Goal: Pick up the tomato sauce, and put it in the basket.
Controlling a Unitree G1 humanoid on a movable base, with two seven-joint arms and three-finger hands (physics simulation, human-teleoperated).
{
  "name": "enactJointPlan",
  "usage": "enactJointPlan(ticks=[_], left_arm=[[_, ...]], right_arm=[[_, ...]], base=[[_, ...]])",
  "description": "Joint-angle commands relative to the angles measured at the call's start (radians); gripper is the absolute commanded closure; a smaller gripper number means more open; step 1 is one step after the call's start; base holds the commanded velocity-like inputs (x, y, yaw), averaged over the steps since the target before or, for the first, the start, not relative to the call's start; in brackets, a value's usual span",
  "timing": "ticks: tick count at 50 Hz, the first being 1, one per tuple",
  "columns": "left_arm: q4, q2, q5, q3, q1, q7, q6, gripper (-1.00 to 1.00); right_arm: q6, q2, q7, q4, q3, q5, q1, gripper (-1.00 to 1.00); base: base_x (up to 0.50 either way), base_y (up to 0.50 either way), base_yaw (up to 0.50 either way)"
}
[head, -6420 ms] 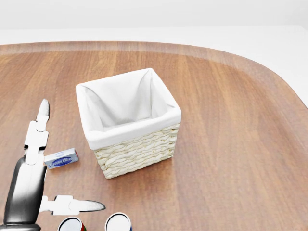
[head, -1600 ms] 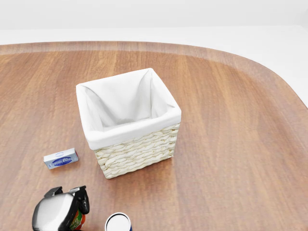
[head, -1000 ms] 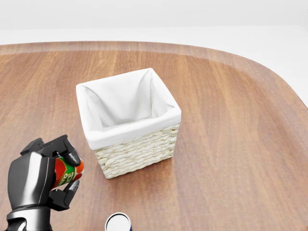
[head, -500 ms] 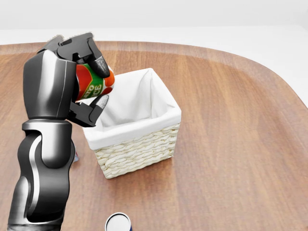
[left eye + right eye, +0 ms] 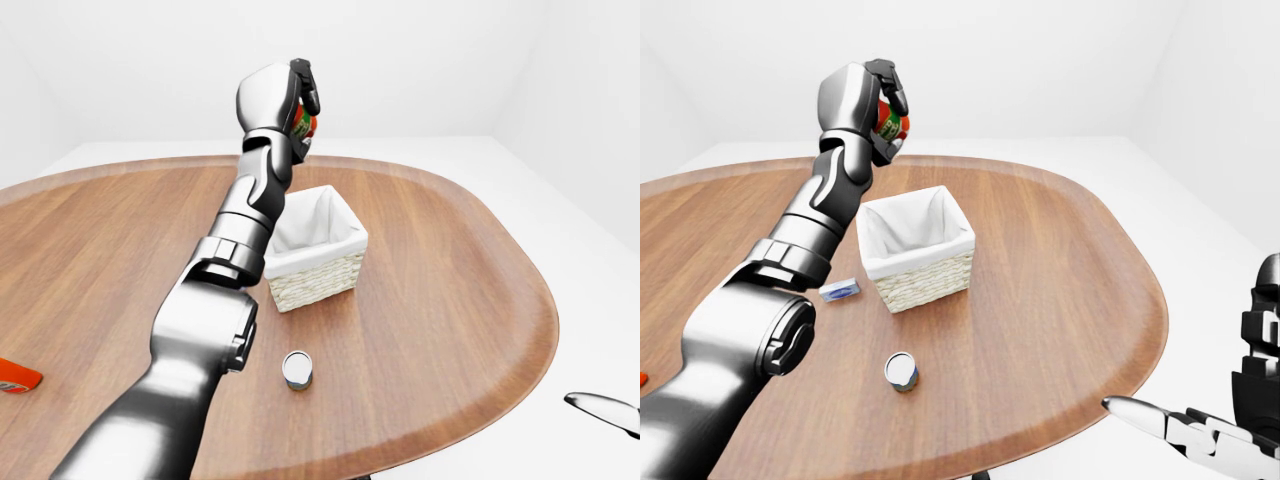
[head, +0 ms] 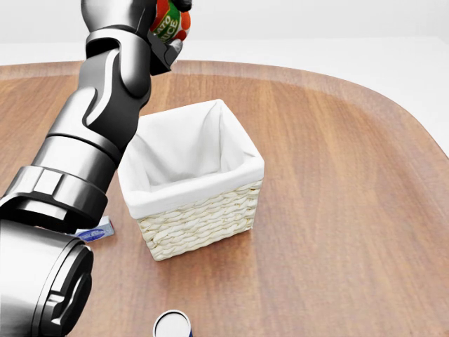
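Note:
My left hand (image 6: pixel 163 27) is shut on the tomato sauce can (image 6: pixel 170 21), red with a green and white label, and holds it high above the table at the top of the head view. It also shows in the right-eye view (image 5: pixel 889 124). The wicker basket (image 6: pixel 200 217) with a white cloth lining stands below, open and empty, near the middle of the table. My right hand (image 5: pixel 1200 428) is open, off the table's edge at the bottom right of the right-eye view.
A second can (image 6: pixel 172 325) with a white lid stands at the bottom of the head view. A small blue and white box (image 5: pixel 840 290) lies left of the basket. A red object (image 5: pixel 15 375) lies at the left edge of the left-eye view.
My left hand closed on the tomato sauce can near the bottom of the head view and lifted it up, to above the basket's far left corner.

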Motion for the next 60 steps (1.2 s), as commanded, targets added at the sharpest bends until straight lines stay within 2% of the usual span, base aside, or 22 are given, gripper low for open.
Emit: enactJointPlan(ticks=[1, 2, 3, 4, 5, 6, 8, 10, 12, 15, 16, 18, 19, 28, 37, 40, 41, 42, 43, 44, 54, 60], left_arm=[[0.311, -0.024, 0.030, 0.021, -0.050, -0.015, 0.034, 1.00], [0.314, -0.026, 0.068, -0.010, -0.038, -0.013, 0.029, 1.00], [0.314, -0.034, 0.061, -0.002, -0.030, -0.042, 0.012, 1.00], [0.316, -0.047, 0.093, -0.027, -0.015, -0.058, 0.034, 1.00], [0.314, -0.048, 0.099, -0.024, -0.013, -0.061, 0.035, 1.00], [0.315, -0.052, 0.113, -0.031, -0.004, -0.069, 0.017, 1.00], [0.316, -0.064, 0.127, -0.030, 0.011, -0.093, 0.037, 1.00], [0.316, -0.072, 0.139, -0.033, 0.025, -0.131, 0.015, 1.00], [0.314, -0.076, 0.141, -0.025, 0.028, -0.144, 0.005, 1.00], [0.315, -0.069, 0.158, -0.029, 0.030, -0.172, 0.019, 1.00], [0.316, -0.069, 0.159, -0.026, 0.031, -0.183, 0.033, 1.00], [0.315, -0.068, 0.163, -0.024, 0.034, -0.190, 0.025, 1.00], [0.315, -0.069, 0.171, -0.031, 0.040, -0.211, 0.010, 1.00], [0.318, -0.063, 0.205, -0.032, 0.058, -0.197, -0.003, 1.00], [0.320, -0.061, 0.237, -0.034, 0.063, -0.183, 0.003, 1.00], [0.324, -0.059, 0.262, -0.044, 0.071, -0.164, 0.009, 1.00], [0.325, -0.055, 0.287, -0.059, 0.072, -0.146, 0.016, 1.00], [0.327, -0.047, 0.336, -0.090, 0.074, -0.103, 0.009, 1.00], [0.328, -0.045, 0.351, -0.088, 0.075, -0.085, 0.006, 1.00], [0.329, -0.044, 0.348, -0.072, 0.071, -0.073, 0.020, 1.00], [0.333, -0.032, 0.428, -0.066, 0.077, -0.057, 0.021, 1.00], [0.333, -0.034, 0.441, -0.050, 0.081, -0.054, 0.017, 1.00]], right_arm=[[0.015, 0.016, 0.017, 0.000, -0.022, 0.020, -0.011, -1.00], [0.027, 0.013, 0.014, 0.000, -0.009, 0.005, -0.023, -1.00], [0.031, 0.017, 0.015, 0.000, -0.001, -0.006, -0.028, -1.00], [0.027, 0.027, 0.025, 0.000, 0.001, -0.008, -0.025, -1.00], [0.028, 0.032, 0.030, 0.000, 0.000, -0.010, -0.026, -1.00], [0.026, 0.036, 0.035, 0.000, -0.012, 0.003, -0.022, -1.00], [0.021, 0.034, 0.037, 0.000, -0.027, 0.020, -0.016, -1.00], [0.022, 0.031, 0.033, 0.000, -0.022, 0.015, -0.019, -1.00], [0.024, 0.033, 0.033, 0.000, -0.014, 0.007, -0.023, -1.00], [0.016, 0.036, 0.036, 0.000, -0.015, 0.008, -0.015, -1.00], [0.016, 0.036, 0.036, 0.000, -0.016, 0.009, -0.015, -1.00], [0.019, 0.027, 0.027, 0.000, -0.011, 0.007, -0.018, -1.00], [0.021, 0.028, 0.027, 0.000, -0.005, 0.000, -0.021, -1.00], [0.022, 0.029, 0.027, 0.000, -0.002, -0.006, -0.023, -1.00], [0.017, 0.018, 0.022, 0.000, -0.014, 0.012, -0.016, -1.00], [0.015, 0.018, 0.023, 0.000, -0.019, 0.016, -0.015, -1.00], [0.014, 0.015, 0.020, 0.000, -0.020, 0.019, -0.013, -1.00], [0.012, 0.013, 0.018, 0.000, -0.019, 0.020, -0.011, -1.00], [0.012, 0.014, 0.018, 0.000, -0.017, 0.017, -0.012, -1.00], [0.016, 0.012, 0.016, 0.000, -0.014, 0.014, -0.016, -1.00], [0.010, 0.012, 0.015, 0.000, -0.012, 0.014, -0.009, -1.00], [0.017, 0.014, 0.014, 0.000, -0.002, 0.001, -0.017, -1.00]], base=[[0.00, 0.00, 0.00], [0.00, 0.00, 0.00], [0.00, 0.00, 0.00], [0.00, 0.00, 0.00], [0.00, 0.00, 0.00], [0.00, 0.00, 0.00], [0.00, 0.00, 0.00], [0.00, 0.00, 0.00], [0.00, 0.00, 0.00], [0.00, 0.00, 0.00], [0.00, 0.00, 0.00], [0.00, 0.00, 0.00], [0.00, 0.00, 0.00], [0.00, 0.00, 0.00], [0.00, 0.00, 0.00], [0.00, 0.00, 0.00], [0.00, 0.00, 0.00], [0.00, 0.00, 0.00], [0.00, 0.00, 0.00], [0.00, 0.00, 0.00], [0.00, 0.00, 0.00], [0.00, 0.00, 0.00]])
